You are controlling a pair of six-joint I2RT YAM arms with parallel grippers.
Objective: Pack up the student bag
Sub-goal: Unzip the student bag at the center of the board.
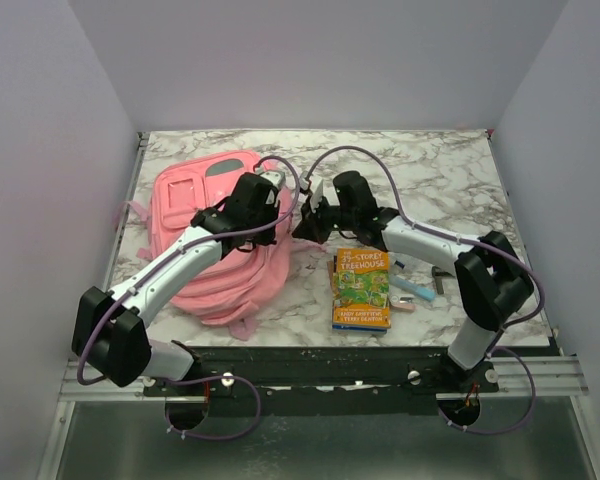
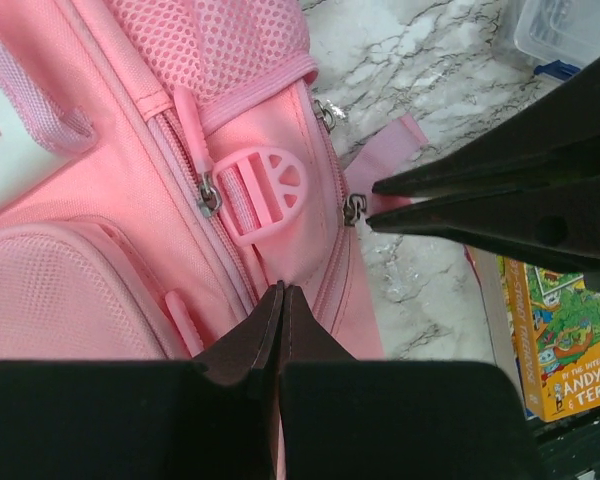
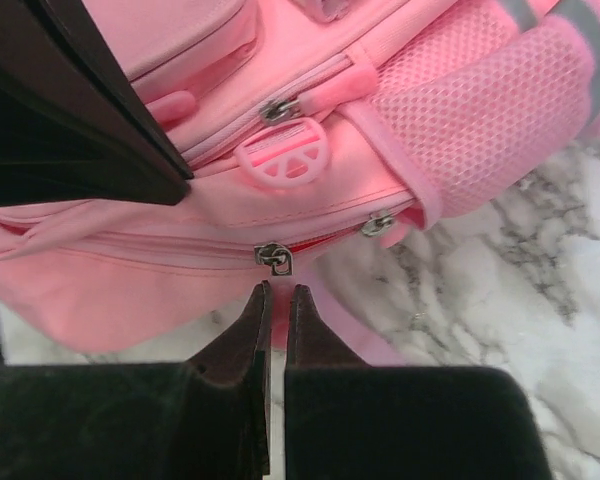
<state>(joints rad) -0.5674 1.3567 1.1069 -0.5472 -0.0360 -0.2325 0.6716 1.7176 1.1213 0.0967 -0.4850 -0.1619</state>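
Black fingers [image 2: 250,350] of the left tool [image 2: 281,290] fill the near edge of the left wrist view. They are pressed together with no gap, their tips against the pink fabric just below a round pink buckle [image 2: 265,190]. Whether any fabric is pinched between them cannot be told.

The right tool [image 3: 280,292] has its fingers closed, most likely on the pink tab of a zipper. Its tips sit just short of a metal zipper pull [image 3: 273,257] on the side seam. A second zipper pull [image 3: 380,225] lies further right along the same seam, below a pink mesh pocket [image 3: 470,90].

The student bag [image 1: 235,280] lies flat on the left half of the marble bench [image 1: 430,170], its front pockets towards the far left corner. Both tools meet over its right side, near the middle of the bench, the left arm crossing above the bag.

A yellow and green book [image 1: 361,290] lies face up on the bench to the right of the bag, near the front edge and apart from it. A small light-blue object [image 1: 415,290] lies just right of the book.
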